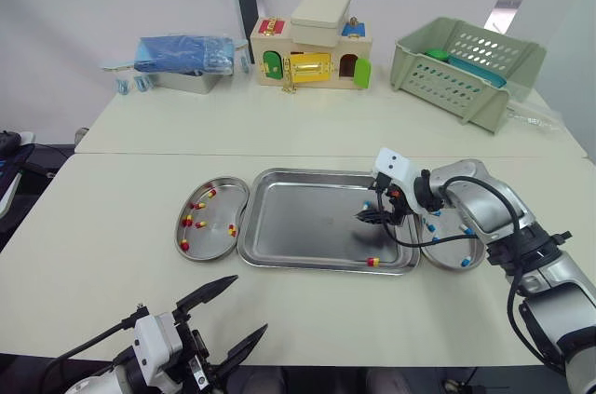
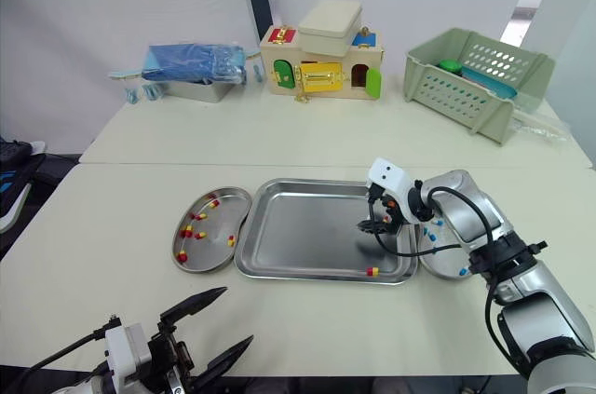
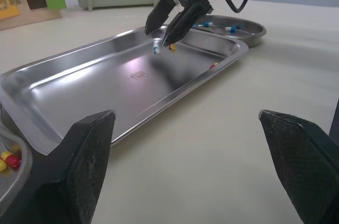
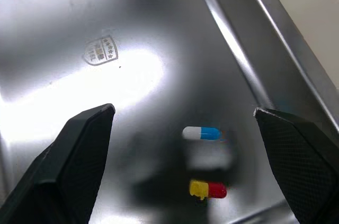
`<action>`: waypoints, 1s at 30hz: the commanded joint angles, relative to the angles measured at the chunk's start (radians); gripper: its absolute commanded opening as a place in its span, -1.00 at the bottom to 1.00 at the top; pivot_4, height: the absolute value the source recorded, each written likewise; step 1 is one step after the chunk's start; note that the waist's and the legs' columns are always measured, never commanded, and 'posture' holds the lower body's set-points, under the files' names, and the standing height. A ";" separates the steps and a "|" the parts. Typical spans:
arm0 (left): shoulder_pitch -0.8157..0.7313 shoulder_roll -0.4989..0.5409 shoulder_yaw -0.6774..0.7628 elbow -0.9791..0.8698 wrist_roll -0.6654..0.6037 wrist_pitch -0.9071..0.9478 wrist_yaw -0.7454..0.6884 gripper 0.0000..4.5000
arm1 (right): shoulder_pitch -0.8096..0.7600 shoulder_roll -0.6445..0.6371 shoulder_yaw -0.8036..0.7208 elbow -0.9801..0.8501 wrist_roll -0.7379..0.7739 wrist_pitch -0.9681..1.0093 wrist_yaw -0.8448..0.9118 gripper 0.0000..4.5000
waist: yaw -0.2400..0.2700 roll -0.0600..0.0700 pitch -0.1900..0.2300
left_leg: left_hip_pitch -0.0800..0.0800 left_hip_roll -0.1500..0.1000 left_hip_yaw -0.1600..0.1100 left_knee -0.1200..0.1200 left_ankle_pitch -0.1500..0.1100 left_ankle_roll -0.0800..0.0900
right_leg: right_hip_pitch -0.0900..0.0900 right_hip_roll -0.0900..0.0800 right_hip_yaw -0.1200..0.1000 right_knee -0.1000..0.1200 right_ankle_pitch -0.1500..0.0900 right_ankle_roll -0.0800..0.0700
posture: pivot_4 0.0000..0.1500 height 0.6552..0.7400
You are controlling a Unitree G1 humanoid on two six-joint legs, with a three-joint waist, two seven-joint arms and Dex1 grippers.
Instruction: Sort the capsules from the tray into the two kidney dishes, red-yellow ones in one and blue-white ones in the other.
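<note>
- Well along, judging by the nearly bare tray [image 1: 298, 226].
- Red-yellow dish [image 1: 216, 240], just beside the tray at its 9 o'clock: about seven red-yellow capsules [image 1: 198, 205], no blue-white among them.
- Blue-white dish [image 1: 449, 252], at the tray's 3 o'clock and partly behind the right arm: several blue-white capsules [image 1: 464, 228], no red-yellow to be seen there.
- Left in the tray, as far as can be made out: three.
- Blue-white capsule [image 4: 201, 133] and red-yellow capsule [image 4: 208, 189] just beside each other, not touching, toward the tray's 3 o'clock.
- Rim capsule [image 1: 372, 262], also red-yellow, against the near wall at the tray's 5 o'clock.
- Right hand [image 1: 365, 217]: spread, pinching nothing, low over the tray floor above that pair, touching neither.
- Left hand [image 1: 250, 304]: spread wide, empty, low over the surface [image 1: 93, 273] at the tray's 7 o'clock, well apart from every capsule.
- Step in hand, by judgement: lining up on the blue-white capsule, the nearer of the pair to the fingers' midline.
- Remaining, by judgement: one blue-white capsule to the 3 o'clock dish, then two red-yellow ones across to the 9 o'clock dish.
</note>
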 commanded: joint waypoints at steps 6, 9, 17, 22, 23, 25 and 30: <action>0.017 -0.001 -0.002 -0.016 0.001 -0.024 0.017 1.00 | -0.019 0.024 -0.001 0.040 -0.042 -0.048 -0.009 0.31 | -0.001 0.000 0.000 | 0.000 0.000 0.000 0.000 0.000 0.000 | 0.000 0.000 0.000 0.000 0.000 0.000 | 1.00 1.00; 0.020 -0.002 -0.002 -0.015 0.001 -0.028 0.018 1.00 | -0.017 0.030 0.004 0.052 -0.058 -0.059 -0.010 0.31 | -0.001 0.000 0.000 | 0.000 0.000 0.000 0.000 0.000 0.000 | 0.000 0.000 0.000 0.000 0.000 0.000 | 1.00 1.00; 0.022 -0.007 -0.007 -0.008 0.004 -0.034 0.019 1.00 | -0.014 0.036 0.014 0.071 -0.084 -0.072 0.002 0.22 | -0.001 0.000 0.000 | 0.000 0.000 0.000 0.000 0.000 0.000 | 0.000 0.000 0.000 0.000 0.000 0.000 | 1.00 1.00; 0.021 -0.006 -0.009 -0.007 0.005 -0.034 0.021 1.00 | -0.007 0.034 0.014 0.068 -0.100 -0.077 0.010 -0.31 | -0.001 0.000 0.000 | 0.000 0.000 0.000 0.000 0.000 0.000 | 0.000 0.000 0.000 0.000 0.000 0.000 | 1.00 1.00; 0.021 -0.006 -0.009 -0.006 0.005 -0.034 0.021 1.00 | -0.007 0.035 0.014 0.068 -0.103 -0.078 0.011 -0.42 | -0.001 0.000 0.000 | 0.000 0.000 0.000 0.000 0.000 0.000 | 0.000 0.000 0.000 0.000 0.000 0.000 | 1.00 1.00; 0.018 -0.005 -0.010 -0.006 0.004 -0.033 0.022 1.00 | -0.007 0.037 0.013 0.069 -0.107 -0.080 0.012 -0.65 | -0.001 0.000 0.000 | 0.000 0.000 0.000 0.000 0.000 0.000 | 0.000 0.000 0.000 0.000 0.000 0.000 | 1.00 1.00; 0.009 -0.002 -0.011 -0.003 0.003 -0.027 0.023 1.00 | -0.007 0.043 0.010 0.072 -0.108 -0.081 0.012 -0.70 | -0.001 0.000 0.000 | 0.000 0.000 0.000 0.000 0.000 0.000 | 0.000 0.000 0.000 0.000 0.000 0.000 | 1.00 1.00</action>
